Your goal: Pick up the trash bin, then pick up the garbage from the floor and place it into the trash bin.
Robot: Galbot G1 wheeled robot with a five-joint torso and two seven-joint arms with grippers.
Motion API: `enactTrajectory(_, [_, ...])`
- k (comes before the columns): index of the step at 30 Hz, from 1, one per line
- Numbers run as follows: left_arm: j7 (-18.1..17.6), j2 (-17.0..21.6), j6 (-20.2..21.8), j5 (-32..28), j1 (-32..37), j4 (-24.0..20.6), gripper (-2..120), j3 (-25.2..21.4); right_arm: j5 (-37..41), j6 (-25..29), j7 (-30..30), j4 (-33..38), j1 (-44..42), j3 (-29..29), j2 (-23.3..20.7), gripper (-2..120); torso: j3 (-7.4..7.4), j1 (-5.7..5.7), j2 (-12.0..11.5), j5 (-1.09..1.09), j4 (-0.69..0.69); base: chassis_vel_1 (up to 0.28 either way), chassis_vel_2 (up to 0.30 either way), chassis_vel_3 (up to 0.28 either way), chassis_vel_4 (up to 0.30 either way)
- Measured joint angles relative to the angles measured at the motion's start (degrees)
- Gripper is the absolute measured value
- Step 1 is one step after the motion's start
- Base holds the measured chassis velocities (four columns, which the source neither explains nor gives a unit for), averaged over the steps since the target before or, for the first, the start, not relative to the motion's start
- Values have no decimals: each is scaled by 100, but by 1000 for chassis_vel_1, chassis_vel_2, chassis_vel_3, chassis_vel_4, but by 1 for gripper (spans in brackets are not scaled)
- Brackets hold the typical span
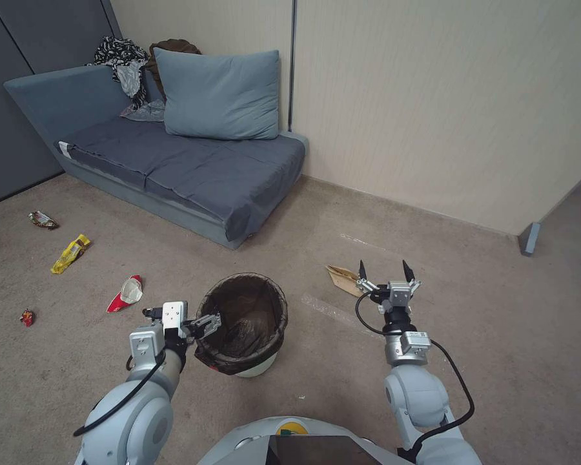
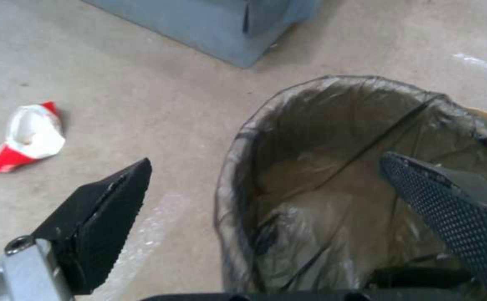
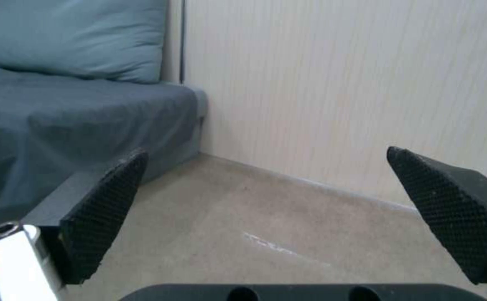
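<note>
The trash bin (image 1: pixel 255 369), a white bucket with a dark liner bag over its rim (image 2: pixel 238 167), is on the carpet just ahead of my base. My left gripper (image 1: pixel 208 325) is at the bin's left edge. In the left wrist view it (image 2: pixel 266 159) is open and straddles the rim, one finger (image 2: pixel 104 221) outside and the other (image 2: pixel 450 217) inside the bag. A crushed red-and-white cup (image 1: pixel 126 292) (image 2: pixel 29 138) lies left of the bin. My right gripper (image 1: pixel 386 271) (image 3: pixel 266 152) hangs open and empty near a tan paper tray (image 1: pixel 342 279).
More litter lies far left: a yellow wrapper (image 1: pixel 71 253), a brown wrapper (image 1: pixel 43 220) and a small red scrap (image 1: pixel 27 316). A blue-grey sofa (image 1: pixel 174 168) (image 3: pixel 59 125) with a pillow (image 1: pixel 219 93) stands behind the bin against the wall (image 1: pixel 432 97). Bare carpet stretches to the right.
</note>
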Motion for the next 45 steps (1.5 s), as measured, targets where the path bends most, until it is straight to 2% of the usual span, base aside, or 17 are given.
enactTrajectory(4, [144, 64, -8, -300, -239, 232, 100, -2, -29, 2, -13, 20, -15, 0, 6, 100, 0, 0, 0, 0, -1, 0, 0, 0, 0])
enactTrajectory(13, [336, 126, -13, -444, -398, 559, 98, 10, -94, 10, -27, 38, -63, -10, 52, 100, 0, 0, 0, 0, 0, 0, 0, 0, 0])
enactTrajectory(23, [342, 120, -17, -436, -518, 858, 98, 8, -117, 22, -36, 76, -108, -2, 62, 100, 0, 0, 0, 0, 0, 0, 0, 0, 0])
enactTrajectory(32, [299, 67, -22, -339, -709, 1464, 97, -45, -128, 76, -69, 66, -138, -6, 54, 100, 0, 0, 0, 0, 0, 0, 0, 0, 0])
enactTrajectory(33, [300, 68, -23, -342, -735, 1563, 92, -46, -128, 91, -77, 58, -137, -11, 45, 100, 0, 0, 0, 0, 0, 0, 0, 0, 0])
enactTrajectory(35, [303, 66, -23, -343, -750, 1624, 89, -46, -128, 95, -83, 55, -135, -15, 39, 100, 0, 0, 0, 0, 0, 0, 0, 0, 0])
enactTrajectory(37, [305, 13, -23, -341, -794, 1789, 79, -44, -125, 110, -109, 52, -129, -22, 8, 100, 0, 0, 0, 0, 0, 0, 0, 0, 0])
enactTrajectory(38, [305, 13, -23, -341, -794, 1789, 79, -44, -125, 110, -109, 52, -129, -22, 8, 100, 0, 0, 0, 0, 0, 0, 0, 0, 0])
enactTrajectory(39, [308, -10, -23, -340, -802, 1822, 72, -53, -123, 128, -126, 48, -135, -22, -7, 100, 0, 0, 0, 0, 0, 0, 0, 0, 0])
enactTrajectory(40, [310, -13, -23, -341, -802, 1826, 72, -53, -123, 134, -131, 47, -137, -22, -10, 100, 0, 0, 0, 0, 0, 0, 0, 0, 0])
enactTrajectory(41, [329, -19, -26, -343, -793, 1841, 63, -51, -122, 145, -142, 38, -137, -26, -13, 100, 0, 0, 0, 1, 0, 0, 0, 0, 0])
enactTrajectory(42, [329, -19, -26, -343, -793, 1841, 63, -51, -122, 145, -142, 38, -137, -26, -13, 100, 0, 0, 0, 1, 0, 0, 0, 0, 0])
enactTrajectory(45, [357, -33, -34, -341, -790, 1871, 51, -48, -122, 147, -149, 34, -133, -32, -12, 100, 0, 0, 0, 2, 0, 0, 0, 0, 0])
